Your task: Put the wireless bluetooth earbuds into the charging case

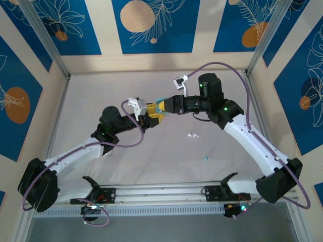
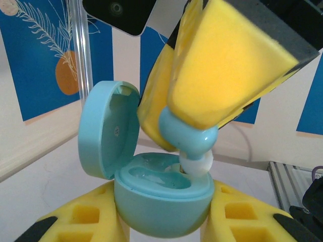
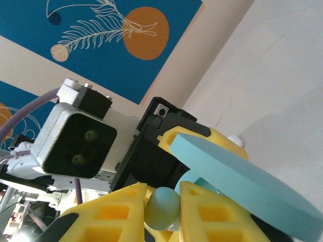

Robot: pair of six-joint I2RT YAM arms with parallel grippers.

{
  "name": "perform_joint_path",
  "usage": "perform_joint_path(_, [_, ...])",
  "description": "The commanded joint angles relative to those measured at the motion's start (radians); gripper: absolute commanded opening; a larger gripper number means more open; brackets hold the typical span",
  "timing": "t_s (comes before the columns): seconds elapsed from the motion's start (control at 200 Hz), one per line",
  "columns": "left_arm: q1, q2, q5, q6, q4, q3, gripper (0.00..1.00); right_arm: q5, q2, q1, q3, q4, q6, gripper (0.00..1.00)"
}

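Two grips are holding: left gripper (image 1: 153,117) clamping the open teal charging case (image 2: 161,204), right gripper (image 3: 164,212) pinching a teal earbud (image 2: 187,135), which is needing slow, straight lowering to seat.

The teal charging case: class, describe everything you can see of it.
The charging case is a rounded shell of smooth teal plastic, its hinged lid swung open and standing up. Inside are two moulded wells; the one nearer the lid is empty. It sits upright, clamped between the left gripper's yellow fingers. A teal earbud with a white tip, pinched by the right gripper, meets the other well.
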Motion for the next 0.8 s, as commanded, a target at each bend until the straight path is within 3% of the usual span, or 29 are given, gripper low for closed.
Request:
perform_joint_path(0.0, [-0.016, 0.005, 0.019, 0.019, 0.046, 0.020, 0.30, 0.047, 0.017, 0.014, 0.041, -0.028, -0.036, 0.21])
perform_joint_path(0.795, [-0.022, 0.005, 0.016, 0.000, 0.089, 0.021, 0.30, 0.202, 0.028, 0.047, 0.062, -0.102, -0.105, 0.21])
